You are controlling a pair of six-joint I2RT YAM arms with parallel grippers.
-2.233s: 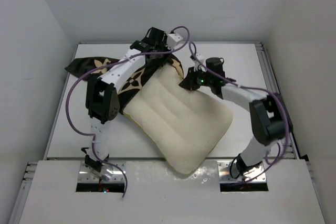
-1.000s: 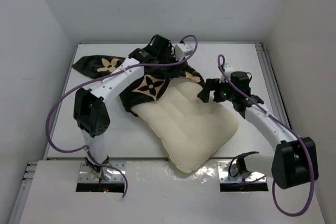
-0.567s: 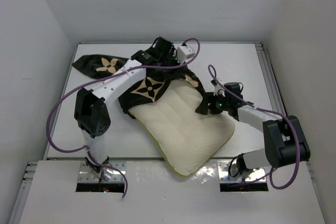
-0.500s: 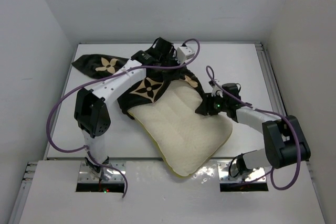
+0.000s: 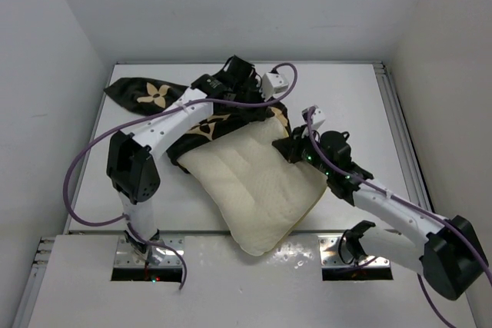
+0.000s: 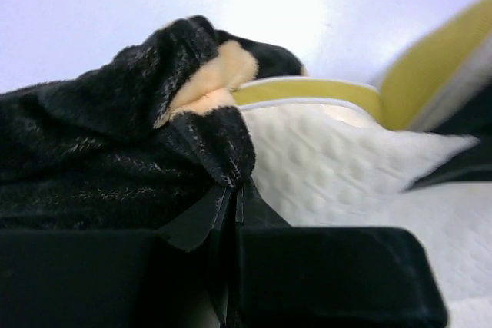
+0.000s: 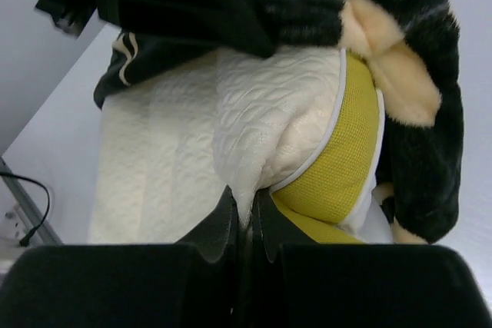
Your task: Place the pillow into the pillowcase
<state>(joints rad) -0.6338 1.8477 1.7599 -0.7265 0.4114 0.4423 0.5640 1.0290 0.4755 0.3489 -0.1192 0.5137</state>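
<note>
The cream pillow [image 5: 257, 190] lies slanted on the table, its far end under the black flowered pillowcase [image 5: 150, 94]. My left gripper [image 5: 234, 74] is shut on the pillowcase's edge; in the left wrist view its tips [image 6: 229, 193] pinch the black plush [image 6: 115, 151] beside the pillow [image 6: 330, 167]. My right gripper [image 5: 294, 147] is shut on the pillow's right far edge; in the right wrist view [image 7: 244, 217] it pinches a fold of the cream cover [image 7: 261, 128], with the yellow mesh side beside it and the pillowcase [image 7: 415, 113] draped over the corner.
The white table [image 5: 361, 105] is walled in by white panels on three sides. Purple cables loop from both arms over the table. The arm bases stand at the near edge [image 5: 150, 255].
My right gripper has moved left and closed on the pillow's far right edge, pushing the pillow leftward and toward the case. My left gripper holds the case, shifted slightly.
</note>
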